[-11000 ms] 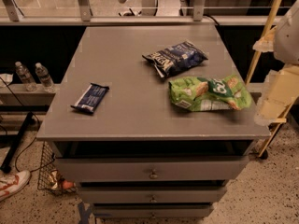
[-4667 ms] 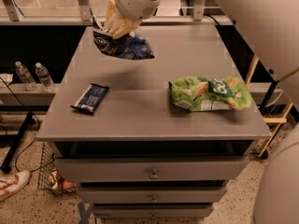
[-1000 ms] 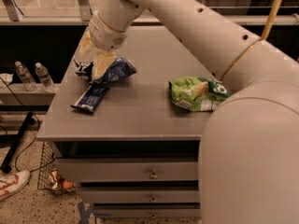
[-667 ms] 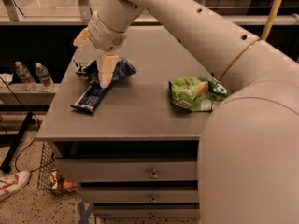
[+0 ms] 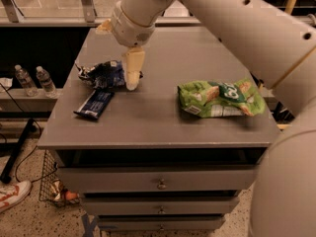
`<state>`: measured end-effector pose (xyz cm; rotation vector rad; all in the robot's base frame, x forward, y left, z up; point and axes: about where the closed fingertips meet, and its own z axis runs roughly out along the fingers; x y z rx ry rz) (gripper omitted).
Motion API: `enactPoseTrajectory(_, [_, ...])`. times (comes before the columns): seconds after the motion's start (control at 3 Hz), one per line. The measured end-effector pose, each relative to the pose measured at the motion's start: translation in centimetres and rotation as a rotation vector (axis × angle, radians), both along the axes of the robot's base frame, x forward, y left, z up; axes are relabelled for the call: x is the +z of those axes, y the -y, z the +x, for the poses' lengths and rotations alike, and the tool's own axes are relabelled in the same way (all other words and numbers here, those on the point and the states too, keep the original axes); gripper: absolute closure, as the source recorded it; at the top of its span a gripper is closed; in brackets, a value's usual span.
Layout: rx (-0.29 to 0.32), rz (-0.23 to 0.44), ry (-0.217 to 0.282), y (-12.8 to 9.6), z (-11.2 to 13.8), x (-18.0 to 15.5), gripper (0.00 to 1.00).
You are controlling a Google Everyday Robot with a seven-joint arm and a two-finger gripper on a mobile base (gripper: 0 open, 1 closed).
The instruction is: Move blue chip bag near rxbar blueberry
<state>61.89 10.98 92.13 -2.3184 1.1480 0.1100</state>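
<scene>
The blue chip bag (image 5: 102, 74) lies crinkled on the grey table (image 5: 148, 132) at its left side. The rxbar blueberry (image 5: 95, 104), a slim flat dark blue bar, lies just in front of the bag, at or very near its front edge. My gripper (image 5: 116, 56) hangs over the bag's right end with its fingers spread open. One cream finger (image 5: 132, 69) points down beside the bag and the other sticks out at the upper left. It holds nothing.
A bright green snack bag (image 5: 217, 98) lies on the table's right side. My large white arm spans the upper right of the view. Drawers (image 5: 160, 184) sit under the tabletop. Two water bottles (image 5: 44, 80) stand on a low shelf at left.
The gripper held the blue chip bag a second ago. It has since opened and risen slightly, and the bag now lies flat on the table behind the bar.
</scene>
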Motion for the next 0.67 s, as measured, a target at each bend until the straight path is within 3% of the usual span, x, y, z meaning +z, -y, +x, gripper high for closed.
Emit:
enactPoseTrajectory(0.33, [-0.132, -0.021, 0.053, 5.5, -1.3, 2.4, 0.0])
enactPoseTrajectory(0.67, [-0.278, 0.002, 0.075, 10.6, -2.7, 3.1, 0.0])
